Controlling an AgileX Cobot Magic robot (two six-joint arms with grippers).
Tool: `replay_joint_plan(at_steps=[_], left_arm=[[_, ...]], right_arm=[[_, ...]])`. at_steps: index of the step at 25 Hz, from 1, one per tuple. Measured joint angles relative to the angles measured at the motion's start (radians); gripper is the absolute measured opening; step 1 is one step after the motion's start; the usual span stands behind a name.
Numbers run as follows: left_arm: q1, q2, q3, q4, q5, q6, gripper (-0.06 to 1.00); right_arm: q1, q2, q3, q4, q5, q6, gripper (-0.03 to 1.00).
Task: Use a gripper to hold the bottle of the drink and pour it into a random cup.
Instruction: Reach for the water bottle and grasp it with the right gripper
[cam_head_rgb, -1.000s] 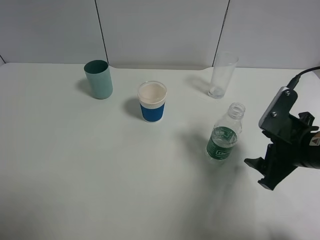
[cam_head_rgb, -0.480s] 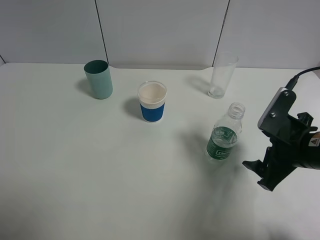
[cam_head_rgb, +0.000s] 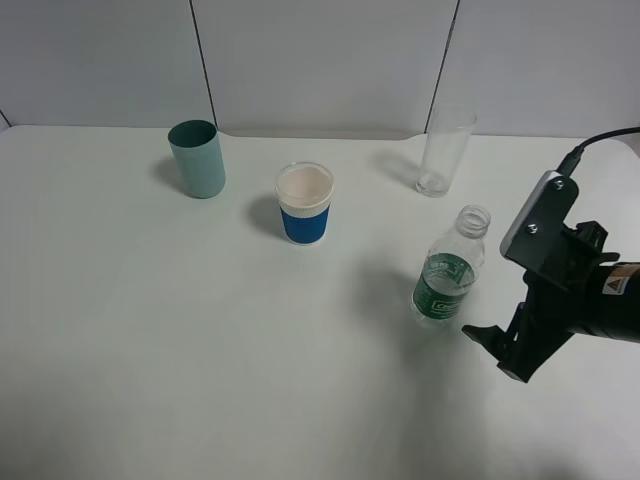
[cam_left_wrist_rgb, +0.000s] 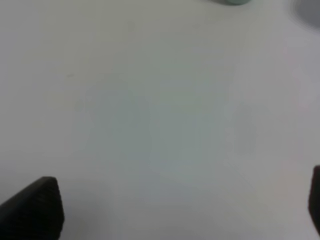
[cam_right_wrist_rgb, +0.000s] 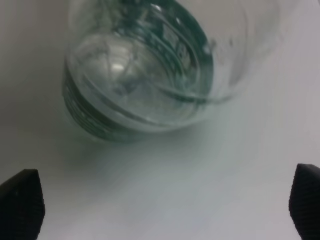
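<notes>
Just ahead of the spread black right claw stood the small clear green-banded plastic bottle, best straddled squarely at mid-body before closing.

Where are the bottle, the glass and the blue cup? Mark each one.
bottle (cam_head_rgb: 442, 290): exterior high view, on its green label.
glass (cam_head_rgb: 446, 150): exterior high view, on its clear wall.
blue cup (cam_head_rgb: 305, 225): exterior high view, on its blue band.
</notes>
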Motion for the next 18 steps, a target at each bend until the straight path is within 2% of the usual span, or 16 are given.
replay_joint_plan(at_steps=[4,9,11,18], left_arm=[[0.0,0.0,0.0,0.0,0.0,0.0,0.99],[0.0,0.0,0.0,0.0,0.0,0.0,0.99],[0.0,0.0,0.0,0.0,0.0,0.0,0.99],[0.0,0.0,0.0,0.0,0.0,0.0,0.99]], right_arm=[[0.015,0.001,0.016,-0.037,-0.052,0.081,0.97],[0.015,0.001,0.072,-0.177,-0.216,0.389,0.96],[0.015,0.001,0.085,-0.234,-0.267,0.466,0.96],[0.015,0.001,0.087,-0.445,-0.3,0.682,0.95]])
